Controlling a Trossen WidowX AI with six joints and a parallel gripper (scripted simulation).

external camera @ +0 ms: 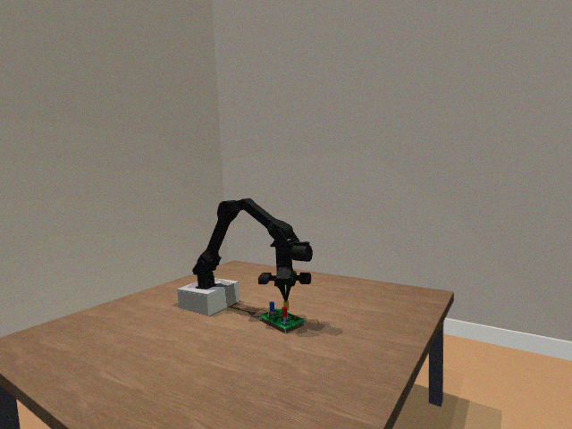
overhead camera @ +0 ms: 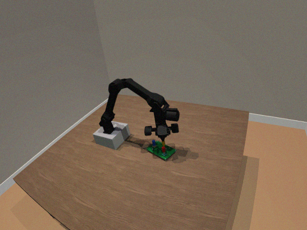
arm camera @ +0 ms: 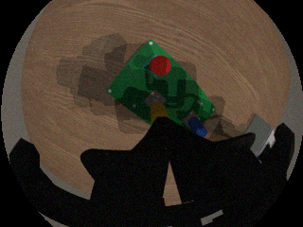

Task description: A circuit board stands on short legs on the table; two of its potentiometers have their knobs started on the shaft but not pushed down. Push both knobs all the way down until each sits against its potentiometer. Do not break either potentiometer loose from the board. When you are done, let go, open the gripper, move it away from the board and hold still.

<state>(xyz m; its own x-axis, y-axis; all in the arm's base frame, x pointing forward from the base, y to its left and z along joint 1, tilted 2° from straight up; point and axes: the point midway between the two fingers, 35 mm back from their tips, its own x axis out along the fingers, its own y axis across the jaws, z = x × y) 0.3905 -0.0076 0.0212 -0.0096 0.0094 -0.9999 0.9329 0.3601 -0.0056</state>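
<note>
The green circuit board stands low on the table. The yellow knob stands upright over a grey potentiometer. My gripper is shut, with nothing seen between its fingers. Its tips are at the top of the yellow knob; whether they touch cannot be told. The red knob stands upright on the near side. The blue knob stands toward the arm's base. Gaps under the knobs are too small to judge.
In the wrist view the blue knob rises close beside the fingers, the red knob farther off. The arm's pale base block stands on the table to the left in the top and exterior views. Arm shadows fall across the board and table.
</note>
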